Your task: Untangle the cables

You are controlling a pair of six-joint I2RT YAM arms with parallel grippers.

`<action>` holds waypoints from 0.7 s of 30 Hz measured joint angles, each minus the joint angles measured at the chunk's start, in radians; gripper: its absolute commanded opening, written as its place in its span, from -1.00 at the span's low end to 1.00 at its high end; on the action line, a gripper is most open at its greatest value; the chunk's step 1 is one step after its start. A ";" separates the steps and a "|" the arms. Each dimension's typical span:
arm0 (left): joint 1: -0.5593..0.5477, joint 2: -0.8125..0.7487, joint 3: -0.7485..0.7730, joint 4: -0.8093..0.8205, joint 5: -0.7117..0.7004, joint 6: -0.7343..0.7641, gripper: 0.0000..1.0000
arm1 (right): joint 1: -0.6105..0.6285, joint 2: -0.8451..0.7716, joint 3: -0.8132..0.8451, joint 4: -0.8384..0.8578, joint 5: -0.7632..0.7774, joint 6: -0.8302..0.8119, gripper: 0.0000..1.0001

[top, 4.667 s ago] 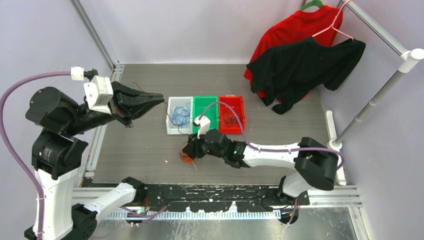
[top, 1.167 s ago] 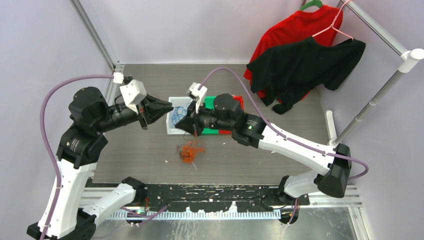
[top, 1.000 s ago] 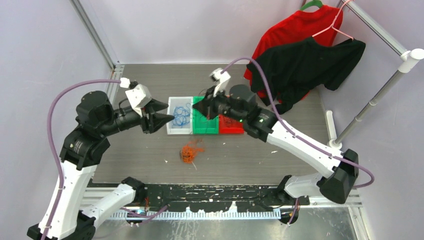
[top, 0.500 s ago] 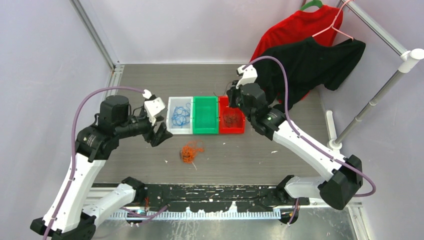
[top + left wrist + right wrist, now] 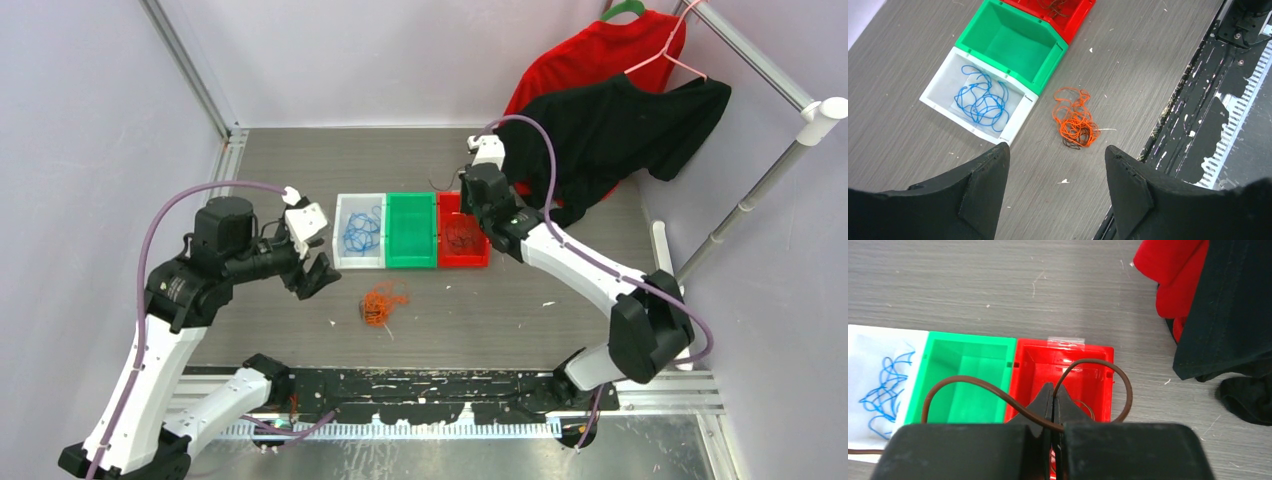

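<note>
Cable (image 5: pixel 979 383) pinched in right gripper (image 5: pixel 1053 390) | held over red bin (image 5: pixel 1063 347)

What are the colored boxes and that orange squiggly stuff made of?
The boxes look like hard, smooth plastic: crisp molded rims and a slight shine. The orange stuff looks like thin plastic-coated wire, since it holds springy loops. What's inside it can't be seen.

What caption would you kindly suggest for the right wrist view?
Right gripper shut on a thin dark brown cable over the red plastic bin.
</note>
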 measured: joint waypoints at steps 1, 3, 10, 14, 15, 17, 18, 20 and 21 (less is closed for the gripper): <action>0.000 -0.001 0.000 0.000 0.000 0.001 0.40 | -0.003 0.010 0.000 0.000 0.002 0.001 -0.98; 0.000 -0.002 0.000 -0.002 0.001 0.003 0.40 | -0.009 0.044 0.003 -0.012 0.009 0.014 -0.95; 0.000 -0.002 0.003 -0.003 0.006 0.007 0.39 | -0.022 0.226 0.153 -0.238 0.031 0.111 -0.77; 0.000 -0.002 0.015 -0.005 0.014 0.008 0.39 | -0.029 0.299 0.224 -0.356 0.031 0.159 -0.68; 0.000 -0.002 0.017 -0.005 0.016 0.008 0.39 | -0.030 0.309 0.232 -0.375 0.029 0.167 -0.68; 0.000 -0.002 0.022 -0.008 0.019 0.008 0.39 | -0.036 0.327 0.251 -0.422 0.021 0.182 -0.62; 0.000 -0.002 0.026 -0.008 0.019 0.008 0.39 | -0.041 0.337 0.264 -0.447 0.017 0.188 -0.46; 0.000 -0.002 0.030 -0.009 0.020 0.009 0.39 | -0.049 0.356 0.290 -0.484 0.010 0.203 -0.16; 0.000 -0.002 0.032 -0.009 0.021 0.009 0.39 | -0.053 0.366 0.303 -0.503 0.006 0.205 0.01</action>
